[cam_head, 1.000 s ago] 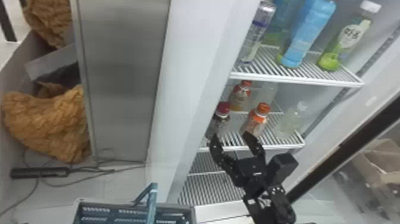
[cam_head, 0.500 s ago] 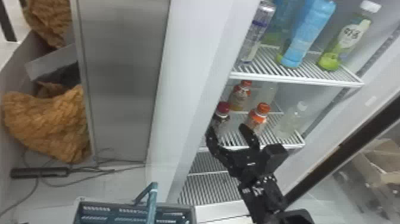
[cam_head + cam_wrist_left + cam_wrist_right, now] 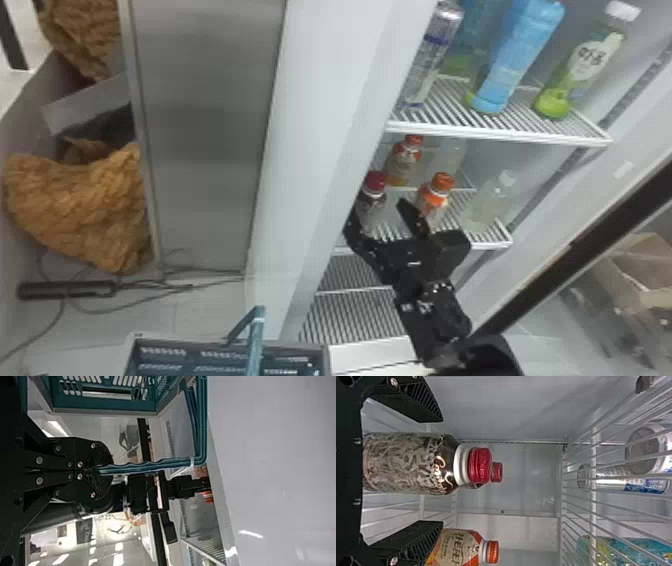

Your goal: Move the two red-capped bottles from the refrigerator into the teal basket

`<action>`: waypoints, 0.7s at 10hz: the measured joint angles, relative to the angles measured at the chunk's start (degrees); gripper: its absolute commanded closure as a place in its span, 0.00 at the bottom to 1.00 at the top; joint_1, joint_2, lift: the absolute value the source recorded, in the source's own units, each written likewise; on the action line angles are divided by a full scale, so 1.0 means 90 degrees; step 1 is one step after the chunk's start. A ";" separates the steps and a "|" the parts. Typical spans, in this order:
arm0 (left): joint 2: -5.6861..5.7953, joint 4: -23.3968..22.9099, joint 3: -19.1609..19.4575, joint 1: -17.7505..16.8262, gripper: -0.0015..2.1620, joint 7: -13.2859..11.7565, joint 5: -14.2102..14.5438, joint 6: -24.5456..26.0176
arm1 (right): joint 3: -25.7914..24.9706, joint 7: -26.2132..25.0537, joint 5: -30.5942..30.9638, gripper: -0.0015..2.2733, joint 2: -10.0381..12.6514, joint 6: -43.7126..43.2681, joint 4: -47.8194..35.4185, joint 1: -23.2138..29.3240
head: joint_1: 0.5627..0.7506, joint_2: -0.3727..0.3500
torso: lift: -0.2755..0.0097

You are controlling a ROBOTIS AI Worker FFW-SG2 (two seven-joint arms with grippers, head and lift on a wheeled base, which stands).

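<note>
Red-capped bottle [image 3: 371,204] stands inside the right gripper's [image 3: 376,211] wide spread!

And here it is, at the centre of the head view, upright on the middle wire shelf [image 3: 490,245] of the refrigerator [image 3: 320,150]. The right gripper has its fingers wide apart, one on either side of the bottle; the right wrist view shows daylight between each finger and the label, so nothing is gripped. Farther back in that same view, just behind the first, peeks a second red cap [image 3: 497,472]!

Close by on the shelf, an orange-capped bottle [image 3: 434,199] stands just beside the right gripper, and a clear bottle with a white cap [image 3: 487,205] is nearer the shelf's end. Up on the upper shelf [image 3: 500,134], top right of the frame, stand a blue bottle [image 3: 520,55] and a green-based one [image 3: 582,60].

Down at the bottom edge, left of centre, waits the teal basket [image 3: 175,341], its handle [image 3: 255,337] raised. Over to the left wrist view: the left gripper [image 3: 105,470] is closed firmly around that handle.
</note>
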 measured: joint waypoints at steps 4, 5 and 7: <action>-0.0004 0.0015 0.0007 0.0000 0.54 -0.0003 -0.0007 0.0000 | 0.0213 -0.0247 -0.0288 0.32 -0.0018 -0.0026 0.0381 -0.0275 | 0.70 0.03 | 0.18; -0.0002 0.0016 0.0007 0.0000 0.54 -0.0008 -0.0007 0.0000 | 0.0333 -0.0333 -0.0521 0.38 -0.0031 0.0017 0.0426 -0.0327 | 0.70 0.03 | 0.18; 0.0001 0.0016 0.0017 0.0006 0.54 -0.0010 -0.0007 -0.0005 | 0.0401 -0.0371 -0.0645 0.39 -0.0039 0.0069 0.0348 -0.0316 | 0.70 0.03 | 0.18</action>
